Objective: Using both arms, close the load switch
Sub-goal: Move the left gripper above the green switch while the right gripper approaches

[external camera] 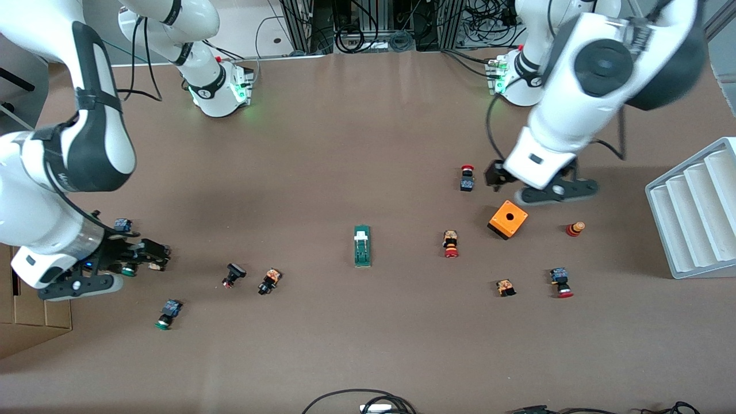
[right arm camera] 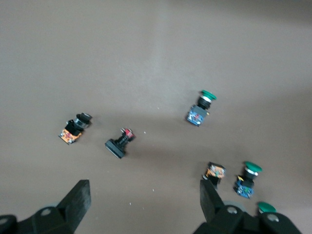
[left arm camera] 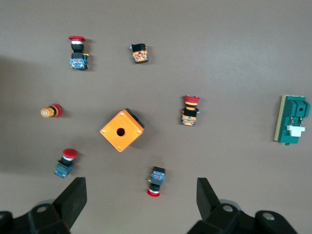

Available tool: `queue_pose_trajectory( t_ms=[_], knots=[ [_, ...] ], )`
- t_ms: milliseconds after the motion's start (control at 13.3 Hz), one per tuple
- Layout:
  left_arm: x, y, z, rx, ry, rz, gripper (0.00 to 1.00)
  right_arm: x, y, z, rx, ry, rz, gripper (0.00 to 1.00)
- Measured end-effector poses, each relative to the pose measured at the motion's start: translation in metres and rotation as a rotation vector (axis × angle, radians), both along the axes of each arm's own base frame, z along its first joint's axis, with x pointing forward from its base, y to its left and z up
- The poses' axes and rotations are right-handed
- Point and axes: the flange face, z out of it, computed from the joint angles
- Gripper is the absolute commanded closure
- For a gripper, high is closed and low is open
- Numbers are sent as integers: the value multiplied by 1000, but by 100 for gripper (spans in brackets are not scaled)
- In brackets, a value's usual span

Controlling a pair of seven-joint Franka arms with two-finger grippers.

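Front: switch (external camera: pixel 362 246) at table middle, between grippers, untouched. Left gripper (external camera: pixel 520 183) over orange box (external camera: pixel 508 219); right gripper (external camera: pixel 123 261) over green buttons (external camera: pixel 167 313).
Left wrist: fingers (left arm camera: pixel 73 197) spread wide, empty; switch (left arm camera: pixel 291 120) well apart.
Right wrist: fingers (right arm camera: pixel 78 197) wide, empty.

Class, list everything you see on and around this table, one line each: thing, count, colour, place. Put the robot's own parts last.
load switch: one, green with white slider, mid-table.
orange box: one, orange, toward the left arm's end.
red buttons: five, red-capped, around the orange box.
green buttons: three, green-capped, toward the right arm's end.
black buttons: two, black, between green buttons and load switch.
capless blocks: two, orange-black, one at each end.
ribbed tray: one, light grey, at the left arm's end.
left claw: one, black, open, over the table by the orange box.
right claw: one, black, open, over the green buttons.
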Motion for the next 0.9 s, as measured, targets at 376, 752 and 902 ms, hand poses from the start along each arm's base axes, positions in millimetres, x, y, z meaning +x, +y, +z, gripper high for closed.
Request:
queue_pose_trajectory(
  t_ms=[376,752,902],
  knots=[
    [-39,-90,-11,34,-75,68,5,12,9,-32,-3,-3,14,0],
    [-59,-160,-44,16,-174,84,5,18,17,-53,-5,-4,28,0],
    [-64,-182,-59,5,-208,75,6,24,22,-66,-5,-23,35,0]
  ],
)
